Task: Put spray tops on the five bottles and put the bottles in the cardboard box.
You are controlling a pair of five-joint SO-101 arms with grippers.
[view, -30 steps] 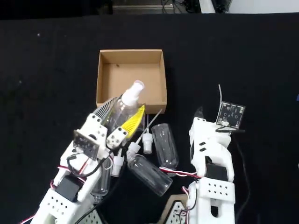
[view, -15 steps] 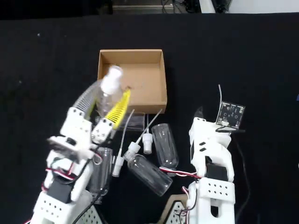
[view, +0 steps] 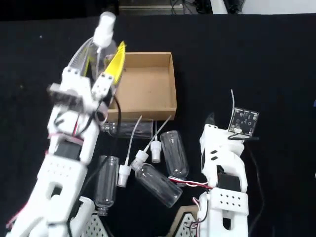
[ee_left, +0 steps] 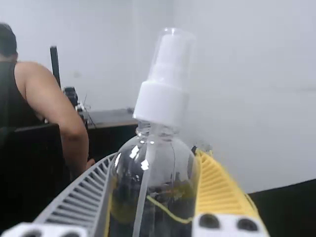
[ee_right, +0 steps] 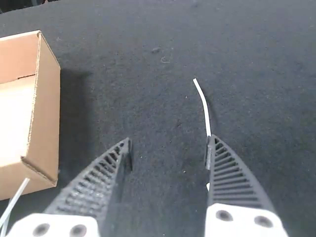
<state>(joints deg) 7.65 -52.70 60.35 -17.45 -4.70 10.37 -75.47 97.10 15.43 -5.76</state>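
The black tabletop [view: 266,59] carries everything here. The left arm [view: 64,163] stands raised over its left side, and the right arm [view: 224,173] sits low near the front edge. The cardboard box [view: 174,81] rests open toward the back of the tabletop, its corner also showing from the right wrist [ee_right: 29,123]. The left gripper [view: 105,47] is up beside the box's far left corner, its grey and yellow fingers [ee_left: 217,182] clamped around the body of a capped bottle [ee_left: 153,187], whose white spray top points up and away from the arm. Four clear bottles [view: 174,153] lie uncapped on the tabletop in front of the box, one just beside its near wall. Three loose spray tops [view: 156,148] lie among them, their thin tubes pointing toward the box. The right gripper [ee_right: 168,145] hangs over bare tabletop with fingers spread wide and nothing between them. A thin white tube [ee_right: 202,103] sticks out beside one fingertip.
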